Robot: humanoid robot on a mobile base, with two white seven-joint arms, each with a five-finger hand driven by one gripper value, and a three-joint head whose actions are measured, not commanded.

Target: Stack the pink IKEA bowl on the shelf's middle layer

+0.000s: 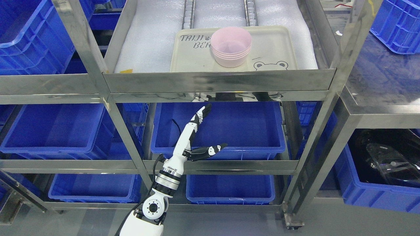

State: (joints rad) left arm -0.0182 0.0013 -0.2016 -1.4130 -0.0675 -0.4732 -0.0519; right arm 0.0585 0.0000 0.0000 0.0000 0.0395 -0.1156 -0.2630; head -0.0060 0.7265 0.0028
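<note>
Steel shelving (216,83) fills the view, with blue bins (218,131) on its lower levels and white foam padding under a beige tray (272,49) on the upper level. Up and slightly right of the left hand (200,137), well apart from it, the stack of pink bowls (231,47) stands upright on the tray, mouths facing up, its axis vertical. That hand is spread wide and empty, fingers (201,114) pointing up toward the shelf edge, thumb (213,149) out to the right.
</note>
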